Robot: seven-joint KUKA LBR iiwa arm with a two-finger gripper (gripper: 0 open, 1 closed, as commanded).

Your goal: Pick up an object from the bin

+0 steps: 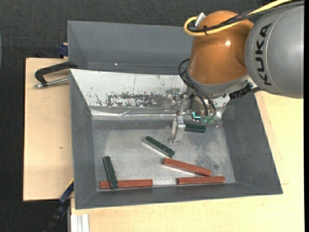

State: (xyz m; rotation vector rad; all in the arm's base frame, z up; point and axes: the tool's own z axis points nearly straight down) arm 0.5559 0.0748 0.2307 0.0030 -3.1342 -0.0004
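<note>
The arm (277,47) is seen entering from the upper right of the frame, its grey link marked KUKA lying across the bin's (79,139) right rear corner. The rounded orange cover (217,47) at the wrist is directed downward and slightly toward the left. A yellow cable is looped over the top of the cover. The end effector (182,129) is held low, right of centre, near where the bin's rear wall meets the floor. Whether the end effector is wide, narrow or clamped cannot be told, as its parts are crowded together there. A short dark green block (195,128) is noted directly at the end effector, lying roughly level, with its left end partly hidden by the gripper finger. It appears flat-sided and rectangular. Whether it is gripped cannot be told. Just below and to the left, a longer dark green bar (159,146) is recorded lying tilted on the floor. Near the front wall, three red-brown bars (187,166) are observed. A further dark green bar (110,172) is laid across the left end of the leftmost red-brown bar.
</note>
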